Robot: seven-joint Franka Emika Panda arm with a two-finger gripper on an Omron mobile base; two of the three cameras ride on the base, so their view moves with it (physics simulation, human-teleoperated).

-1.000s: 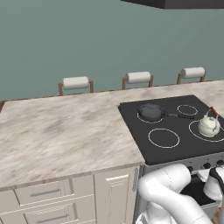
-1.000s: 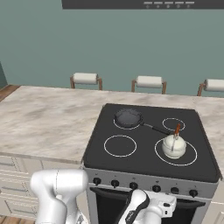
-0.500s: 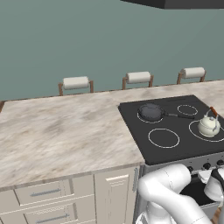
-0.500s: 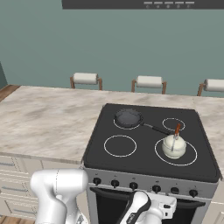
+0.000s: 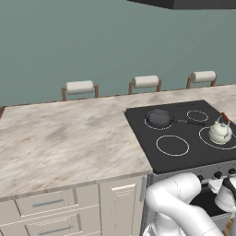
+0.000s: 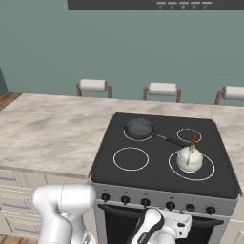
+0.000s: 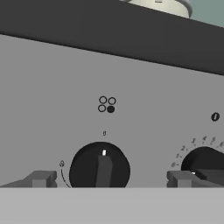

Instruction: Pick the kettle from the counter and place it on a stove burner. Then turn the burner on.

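Note:
The cream kettle (image 5: 219, 132) (image 6: 189, 159) stands upright inside the large front right stove burner (image 6: 204, 173) ring on the black cooktop, and its pale base shows over the stove's top edge (image 7: 162, 5) in the hand view. The marbled counter (image 5: 69, 138) (image 6: 52, 131) lies left of the stove. My gripper (image 7: 110, 179) is open, low against the stove's grey front panel. Its fingertips (image 7: 41, 178) stand on either side of a black control knob (image 7: 99, 165) without touching it. The knob's white mark points straight up.
A dark frying pan (image 5: 158, 117) (image 6: 139, 127) sits on the back left burner with its handle toward the kettle. A second knob (image 7: 203, 162) lies to the right of the first one. More knobs (image 6: 157, 204) line the stove front. Three chair backs (image 6: 162, 88) stand behind the counter.

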